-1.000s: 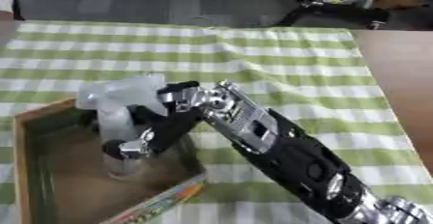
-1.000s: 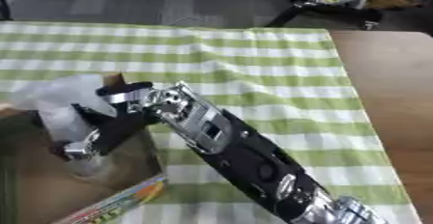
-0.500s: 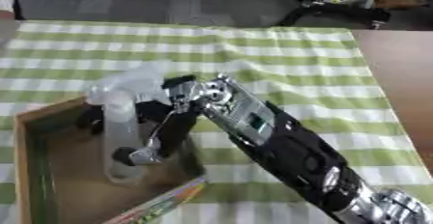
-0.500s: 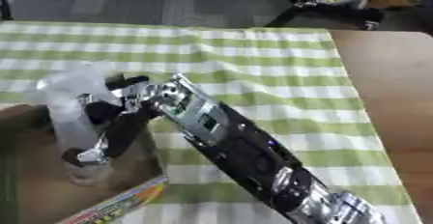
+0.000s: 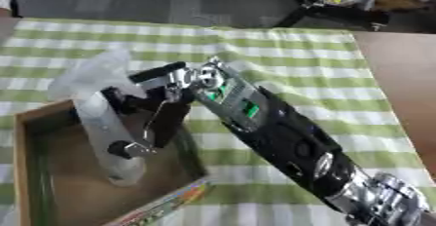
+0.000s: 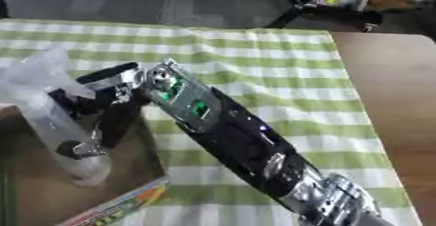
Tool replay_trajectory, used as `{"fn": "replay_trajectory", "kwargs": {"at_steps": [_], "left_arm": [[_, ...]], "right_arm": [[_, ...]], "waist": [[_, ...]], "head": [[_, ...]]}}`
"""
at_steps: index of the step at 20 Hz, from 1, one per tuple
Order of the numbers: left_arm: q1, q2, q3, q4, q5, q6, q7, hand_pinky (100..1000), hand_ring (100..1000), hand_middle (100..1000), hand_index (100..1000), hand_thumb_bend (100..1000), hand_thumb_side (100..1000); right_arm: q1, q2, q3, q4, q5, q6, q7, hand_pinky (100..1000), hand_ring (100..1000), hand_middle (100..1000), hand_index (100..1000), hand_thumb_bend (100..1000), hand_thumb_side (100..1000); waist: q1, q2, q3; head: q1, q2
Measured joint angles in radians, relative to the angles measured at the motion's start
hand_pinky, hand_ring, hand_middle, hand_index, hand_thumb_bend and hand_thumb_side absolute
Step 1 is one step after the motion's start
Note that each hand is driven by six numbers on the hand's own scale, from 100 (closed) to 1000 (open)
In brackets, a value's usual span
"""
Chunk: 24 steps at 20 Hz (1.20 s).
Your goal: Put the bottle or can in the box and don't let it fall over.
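Bottle (image 5: pixel 104 122) sits taller and further left in the box (image 5: pixel 34 171) than a second ago, when it was lower and the right hand covered more of it; the hand now sits no higher along its side.

Right hand (image 5: pixel 157 115) comes in from the lower right of the frame, arm running diagonally up to centre-left. Fingers (image 5: pixel 128 148) are curled round the clear plastic bottle, clamped on its right side, one fingertip low near the base, the thumb side up near the neck. The grip hides part of the body.

Bottle is clear, with a translucent trigger spray head at the top, which reaches the upper left of the frame. It leans slightly, top tilted to the left, base down inside the box near the right wall. Cannot tell whether the base is actually touching the box floor.

Box is brown cardboard, open-topped, at lower left, with a printed colour strip (image 5: pixel 162 204) along its lower right edge. It rests on a green-and-white checked cloth (image 5: pixel 281 54) covering the table (image 5: pixel 400 79); bare brown table surface shows at the right edge.

Left hand does not show in either view.
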Motion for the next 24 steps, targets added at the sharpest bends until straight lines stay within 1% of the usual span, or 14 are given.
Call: {"fn": "replay_trajectory", "kwargs": {"at_steps": [3,10,16,20,22,23,24], "left_arm": [[0.000,0.000,0.000,0.000,0.000,0.001,-0.001,934,832,923,832,100,778],[0.002,0.000,-0.001,0.000,0.000,0.002,-0.002,935,832,923,832,100,779],[0.002,0.000,-0.001,0.000,0.000,0.003,-0.003,936,833,926,833,100,777],[0.009,0.000,0.000,0.000,0.000,0.003,-0.003,936,833,927,834,100,778],[0.010,0.000,0.000,-0.001,-0.001,0.001,-0.001,937,833,928,834,100,779],[0.012,0.000,0.000,-0.001,-0.001,0.001,-0.001,937,833,928,834,100,779],[0.016,0.000,0.000,-0.001,-0.001,0.000,0.000,937,833,929,835,100,780]], "right_arm": [[0.000,0.000,-0.011,0.005,0.000,0.003,0.001,1000,1000,1000,1000,100,100],[0.004,-0.001,-0.057,0.022,-0.013,0.021,-0.002,1000,1000,1000,1000,100,100],[0.006,-0.002,-0.066,0.028,-0.021,0.028,-0.005,1000,1000,1000,1000,100,100],[0.038,-0.037,-0.105,0.024,-0.048,0.037,-0.033,1000,1000,1000,1000,100,100],[0.061,-0.062,-0.129,0.006,-0.065,0.043,-0.056,1000,1000,1000,1000,100,100],[0.073,-0.073,-0.141,-0.007,-0.073,0.046,-0.070,997,1000,1000,1000,100,184],[0.083,-0.084,-0.155,-0.021,-0.081,0.050,-0.085,990,1000,1000,1000,100,353]], "waist": [[0.001,0.000,-0.001],[0.004,0.000,-0.002],[0.004,0.000,-0.005],[0.012,0.000,-0.014],[0.015,0.000,-0.019],[0.015,0.000,-0.022],[0.017,0.000,-0.025]], "head": [[0.001,-0.001],[0.003,-0.001],[0.004,-0.001],[0.012,-0.004],[0.016,-0.004],[0.019,-0.004],[0.021,-0.004]]}}
